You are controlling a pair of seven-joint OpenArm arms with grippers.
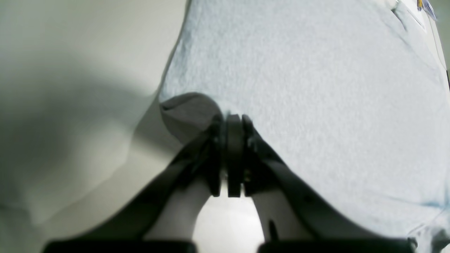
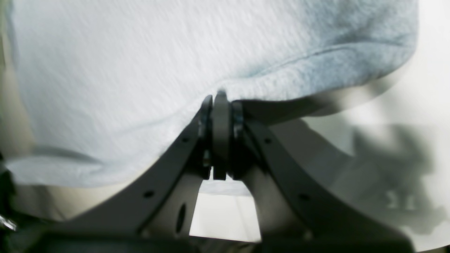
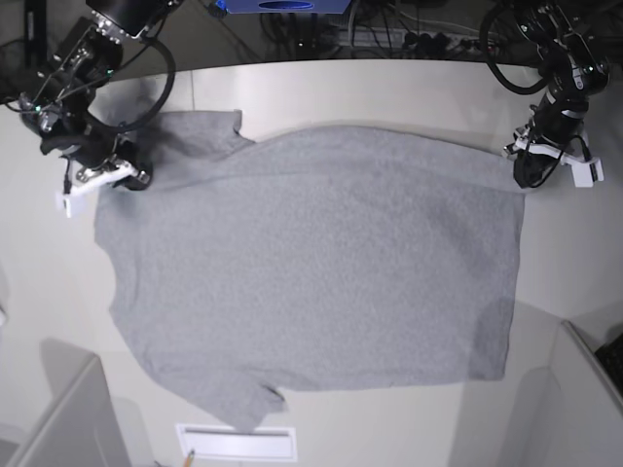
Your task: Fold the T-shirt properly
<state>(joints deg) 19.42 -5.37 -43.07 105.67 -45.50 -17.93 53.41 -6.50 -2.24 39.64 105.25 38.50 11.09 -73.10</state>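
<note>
The heather-grey T-shirt (image 3: 321,263) is spread out with its far edge held up off the white table (image 3: 389,92) and its near part lying on it, plain side up, sleeves toward the left and hem toward the right. My left gripper (image 3: 527,175) is shut on the far right hem corner; in the left wrist view the gripper (image 1: 233,119) pinches the fabric edge of the T-shirt (image 1: 316,88). My right gripper (image 3: 129,178) is shut on the far left edge by the shoulder; in the right wrist view the gripper (image 2: 219,98) clamps the seamed edge of the T-shirt (image 2: 123,70). No lettering shows.
A white strip of paper (image 3: 236,443) with a pencil beside it lies at the front edge. Grey bin walls stand at the lower left (image 3: 58,418) and lower right (image 3: 584,389). Cables (image 3: 389,34) run behind the table.
</note>
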